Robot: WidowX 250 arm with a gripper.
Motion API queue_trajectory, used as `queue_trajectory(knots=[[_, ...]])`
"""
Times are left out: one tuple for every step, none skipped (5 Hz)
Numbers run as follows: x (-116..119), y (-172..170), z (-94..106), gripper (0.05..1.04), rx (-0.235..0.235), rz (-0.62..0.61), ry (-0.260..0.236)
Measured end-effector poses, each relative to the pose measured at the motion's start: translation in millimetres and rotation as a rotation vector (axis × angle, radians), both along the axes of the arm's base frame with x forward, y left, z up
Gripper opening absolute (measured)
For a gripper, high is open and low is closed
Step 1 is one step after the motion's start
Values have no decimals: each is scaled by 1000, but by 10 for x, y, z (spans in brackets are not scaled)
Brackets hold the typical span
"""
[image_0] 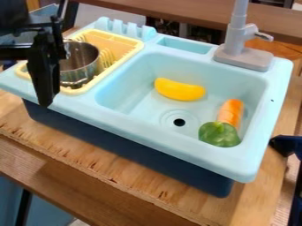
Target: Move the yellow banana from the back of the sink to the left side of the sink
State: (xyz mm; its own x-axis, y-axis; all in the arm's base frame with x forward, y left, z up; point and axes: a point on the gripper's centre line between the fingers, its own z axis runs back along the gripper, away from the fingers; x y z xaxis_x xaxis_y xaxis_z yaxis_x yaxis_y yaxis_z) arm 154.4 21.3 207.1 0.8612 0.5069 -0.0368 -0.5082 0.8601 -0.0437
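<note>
A wooden tabletop (130,176) is lying nearest the camera, supporting a pale-blue toy sink (147,137) with a dark lower body. The black gripper (48,73) is hanging down over the sink's left side in the view, overlapping the left edge of a metal pot (80,76). The claw is wide open and is not holding anything; whether it is touching anything cannot be told. The pot is sitting upright in a yellow drying rack (128,48). In the basin, a yellow banana-like toy (180,90) is lying behind the drain (179,122), while an orange carrot (231,112) is resting against a green pepper (219,134) to the right. As a judgement, sound handling of the pot is depending on lining the claw up squarely with its thin wall, keeping clear of the rack's rim and prongs. An off-centre hold is likely to be inviting a tilt; a level, slow lift is favouring stability and is sparing the rack a drag.
</note>
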Motion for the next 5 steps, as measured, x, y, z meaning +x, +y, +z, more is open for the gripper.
queue_trajectory(knots=[[18,23,-31,999,27,-19,13],[501,102,-220,1000,226,-221,105],[796,103,-271,1000,383,-373,123],[989,19,-270,1000,466,-443,111],[1078,-32,-349,1000,415,-558,87]])
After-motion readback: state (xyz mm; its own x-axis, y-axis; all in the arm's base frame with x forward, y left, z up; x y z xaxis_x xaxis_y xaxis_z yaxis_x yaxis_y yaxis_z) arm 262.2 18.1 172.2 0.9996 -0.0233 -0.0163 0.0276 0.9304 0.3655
